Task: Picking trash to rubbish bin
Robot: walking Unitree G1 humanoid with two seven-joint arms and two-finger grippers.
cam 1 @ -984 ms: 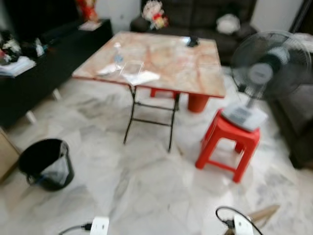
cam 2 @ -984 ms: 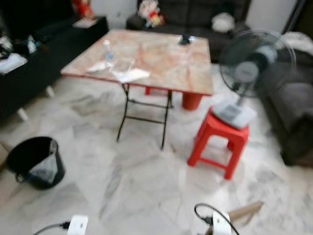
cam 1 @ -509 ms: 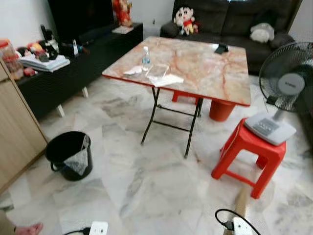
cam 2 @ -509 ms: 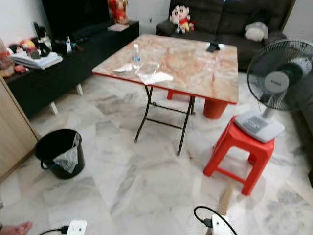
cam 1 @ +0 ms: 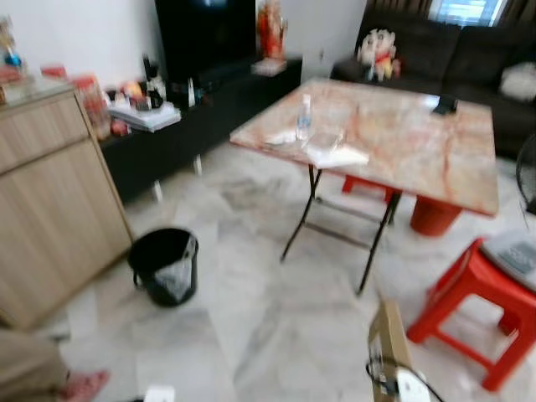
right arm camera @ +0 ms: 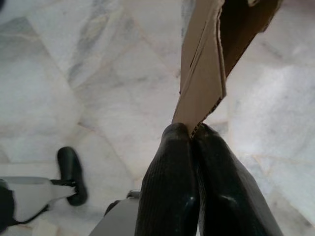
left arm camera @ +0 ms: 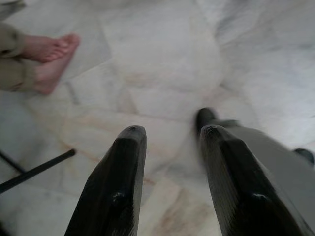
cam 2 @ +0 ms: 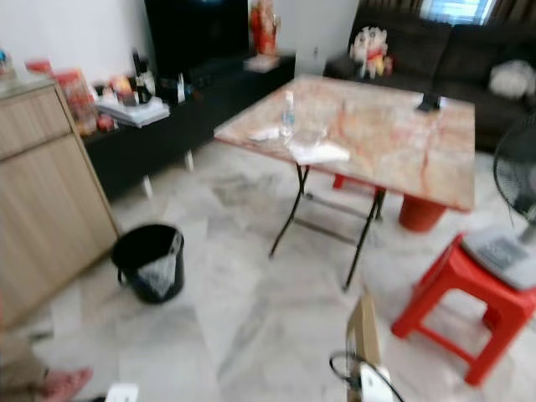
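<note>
Between bin [cam 1: 164,265] and table [cam 1: 435,159]: open floor; right claw [right arm camera: 192,135] pinches cardboard [right arm camera: 206,73].

Marble floor [cam 1: 251,335], folding table [cam 1: 402,142], red stool [cam 1: 477,310], wooden cabinet [cam 1: 50,193], dark sofa [cam 1: 452,50].

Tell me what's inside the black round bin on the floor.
The black round bin holds a crumpled clear plastic liner sagging along its near-right rim. The rest of the interior is dark, so any trash at the bottom cannot be made out.

We see both eye views smeared with blur; the fan [cam 2: 517,180] is cut at the right edge, the person's foot [cam 1: 79,386] clipped lower left, tabletop litter [cam 1: 333,151] unreadable.
</note>
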